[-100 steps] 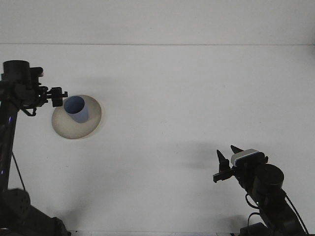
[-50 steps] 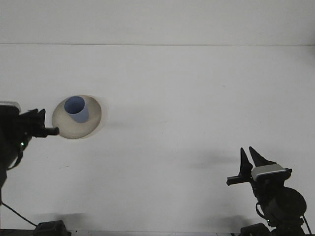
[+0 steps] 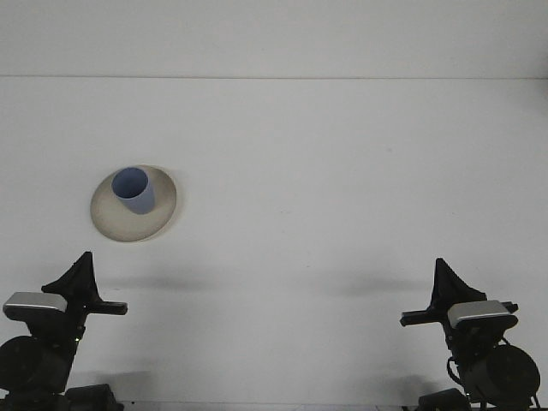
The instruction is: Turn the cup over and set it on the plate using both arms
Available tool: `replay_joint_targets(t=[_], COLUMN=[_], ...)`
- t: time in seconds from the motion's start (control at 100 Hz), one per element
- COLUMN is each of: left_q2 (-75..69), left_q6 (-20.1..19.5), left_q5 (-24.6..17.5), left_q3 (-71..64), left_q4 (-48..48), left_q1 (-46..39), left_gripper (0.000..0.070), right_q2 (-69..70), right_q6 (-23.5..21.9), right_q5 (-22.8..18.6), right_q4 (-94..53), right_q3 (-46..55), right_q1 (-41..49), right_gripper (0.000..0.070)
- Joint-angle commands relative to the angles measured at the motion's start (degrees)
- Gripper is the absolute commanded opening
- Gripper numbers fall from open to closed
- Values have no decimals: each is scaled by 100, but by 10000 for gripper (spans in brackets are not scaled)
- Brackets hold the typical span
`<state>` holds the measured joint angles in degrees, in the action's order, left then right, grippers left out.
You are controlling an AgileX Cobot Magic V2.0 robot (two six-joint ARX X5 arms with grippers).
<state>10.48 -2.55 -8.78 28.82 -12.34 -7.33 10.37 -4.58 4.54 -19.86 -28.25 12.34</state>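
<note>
The light-blue cylindrical cup (image 3: 133,189) stands upright, mouth up, on the round cream ceramic plate (image 3: 163,214), toward the plate's 11 o'clock edge, on the white table (image 3: 342,171). The left gripper (image 3: 82,267) has withdrawn from beside the plate to the table's 7 o'clock corner; its fingers are together and hold nothing. The right gripper (image 3: 444,274) has shifted slightly back at the 5 o'clock corner; its fingers have closed to a single point, also empty.
</note>
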Motion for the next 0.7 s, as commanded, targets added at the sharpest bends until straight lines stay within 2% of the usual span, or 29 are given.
replay_joint_targets(t=[0.0, 0.61, 0.69], left_q2=[-48, -125, -247], left_q6=[68, 63, -127], left_q5=[13, 7, 17], left_q3=[79, 79, 74], left_q4=[85, 83, 90], left_q1=[-9, -11, -2], left_gripper=[14, 14, 14], right_q2=[11, 9, 9], right_q6=[-55, -55, -55], right_q5=[7, 4, 4], right_q4=[59, 57, 57], right_q3=[-2, -4, -4], right_q1=[7, 7, 7], right_gripper=[0, 0, 0])
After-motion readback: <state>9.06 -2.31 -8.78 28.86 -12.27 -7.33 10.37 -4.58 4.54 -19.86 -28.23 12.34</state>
